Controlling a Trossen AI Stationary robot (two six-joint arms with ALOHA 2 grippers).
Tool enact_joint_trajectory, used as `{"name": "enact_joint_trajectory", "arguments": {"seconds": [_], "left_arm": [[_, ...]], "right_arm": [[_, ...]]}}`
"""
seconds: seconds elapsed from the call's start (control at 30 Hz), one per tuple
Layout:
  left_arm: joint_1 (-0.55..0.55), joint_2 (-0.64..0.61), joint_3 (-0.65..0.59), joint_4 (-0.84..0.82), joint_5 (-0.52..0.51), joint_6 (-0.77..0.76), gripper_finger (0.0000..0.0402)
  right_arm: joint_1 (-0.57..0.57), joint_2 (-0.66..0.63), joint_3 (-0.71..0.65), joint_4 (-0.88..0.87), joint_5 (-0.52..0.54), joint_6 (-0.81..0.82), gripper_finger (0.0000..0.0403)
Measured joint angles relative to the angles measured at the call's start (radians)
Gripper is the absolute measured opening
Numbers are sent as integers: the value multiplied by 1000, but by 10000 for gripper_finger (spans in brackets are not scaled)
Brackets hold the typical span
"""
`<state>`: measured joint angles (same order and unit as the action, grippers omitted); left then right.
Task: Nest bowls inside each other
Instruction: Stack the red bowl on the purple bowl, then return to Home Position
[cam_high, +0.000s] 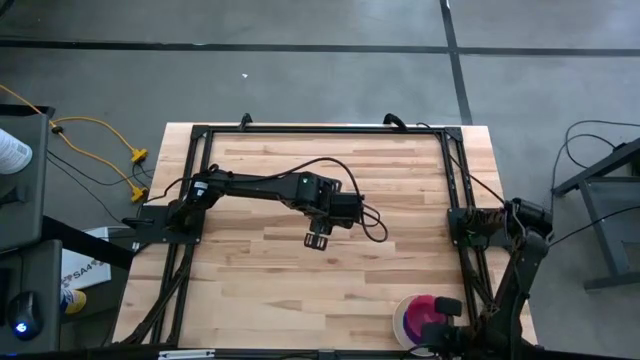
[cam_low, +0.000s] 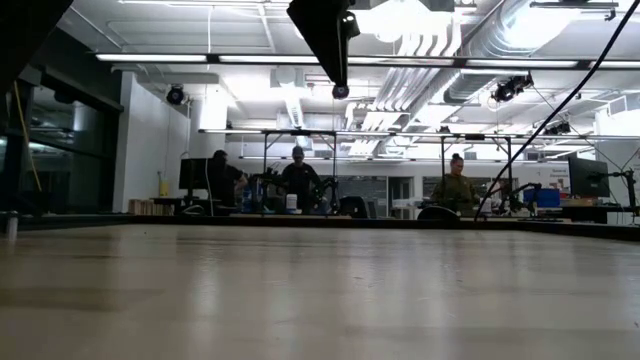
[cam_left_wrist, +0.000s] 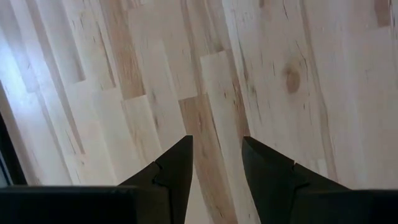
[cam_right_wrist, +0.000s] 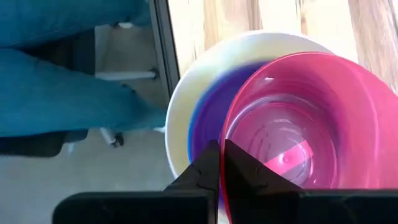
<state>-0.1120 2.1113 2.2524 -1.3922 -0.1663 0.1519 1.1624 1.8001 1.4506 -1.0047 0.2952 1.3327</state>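
In the overhead view the light wooden slatted counter (cam_high: 270, 290) fills the middle of the frame, and the left arm reaches across it to the centre, its pincer (cam_high: 317, 239) hanging over bare boards with the two dark fingers (cam_left_wrist: 177, 171) parted and nothing between them. The right arm is folded back at the lower right of the frame, its pincer (cam_right_wrist: 221, 163) closed, the fingertips pinched on the near rim of a translucent pinkish-red round plastic bowl (cam_right_wrist: 298, 130). That bowl is held tilted over a larger white round plastic bowl (cam_right_wrist: 186, 106), with a purple or perhaps blue bowl (cam_right_wrist: 211, 112) showing as a crescent between them; the colour is hard to settle from this angle. From above, the stack (cam_high: 418, 318) sits at the lower right edge of the counter, by the black metal frame (cam_high: 200, 180). In the level view, three people (cam_low: 297, 180) sit at distant benches in the room behind.
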Motion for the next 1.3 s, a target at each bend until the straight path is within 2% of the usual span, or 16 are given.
{"name": "enact_joint_trajectory", "arguments": {"seconds": [0.17,0.63,1.13,1.3], "left_arm": [[0,0,0,1,3,-7,136],[0,0,0,-25,3,-32,136],[-8,0,0,-42,34,-54,136],[-14,0,0,-56,-37,-30,136]], "right_arm": [[4,39,0,37,38,-24,3],[0,73,0,140,43,-20,10],[0,73,0,140,39,-16,123],[-3,72,0,138,42,-42,147]]}}
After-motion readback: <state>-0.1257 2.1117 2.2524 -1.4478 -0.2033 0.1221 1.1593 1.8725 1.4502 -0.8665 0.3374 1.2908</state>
